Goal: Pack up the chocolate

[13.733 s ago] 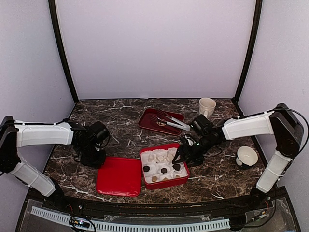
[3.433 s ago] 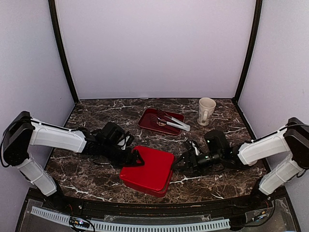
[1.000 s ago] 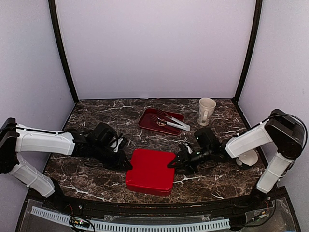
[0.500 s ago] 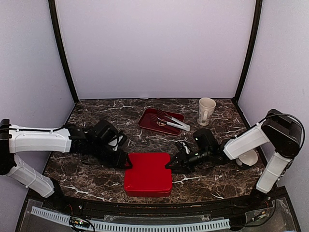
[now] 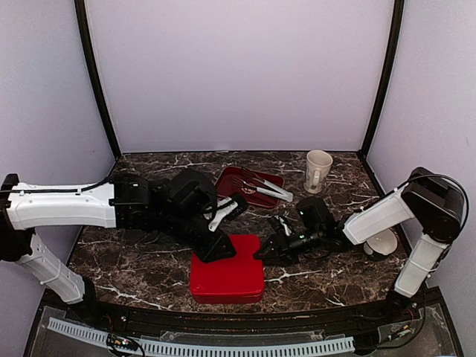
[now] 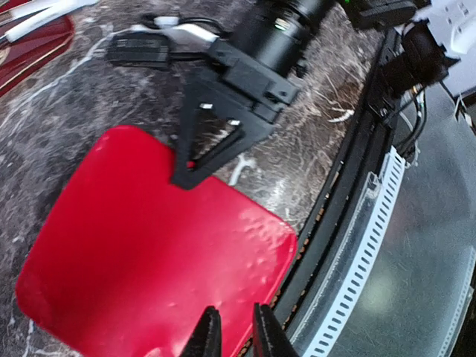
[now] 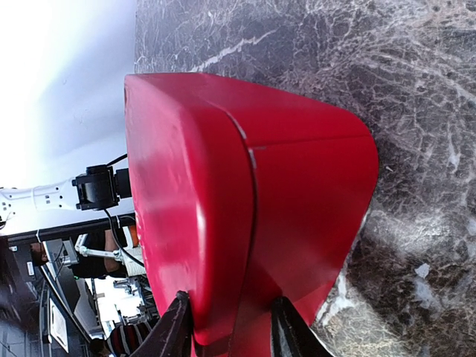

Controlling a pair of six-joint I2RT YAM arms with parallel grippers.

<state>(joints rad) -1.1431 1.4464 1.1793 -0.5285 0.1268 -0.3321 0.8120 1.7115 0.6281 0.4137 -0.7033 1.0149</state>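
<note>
From above, we see the left arm [image 5: 67, 207] reach in from the left edge of the table [image 5: 149, 175], wrist bent down. The left fingers [image 5: 213, 251] sit over the shut red box [image 5: 227, 271], which lies midway along the near edge. The right arm [image 5: 372, 219] lies low from the right edge, with the right fingers [image 5: 262, 251] at the box's right side. The chocolate is out of sight in every view. A red tray [image 5: 230, 186] with tongs [image 5: 268, 187] sits toward the far edge, a mug [image 5: 318, 168] is near the far right corner, and a white bowl [image 5: 383, 242] is by the right edge. The table is dark marble and the walls are pale lilac.

Through the left wrist, we find the left fingers [image 6: 210, 335] drawn narrow, holding nothing, above the red box [image 6: 149, 253]. The right fingers [image 6: 186, 172] meet at its edge.

Through the right wrist, the right fingers [image 7: 178, 323] clasp the red box [image 7: 223, 186] by its side.
</note>
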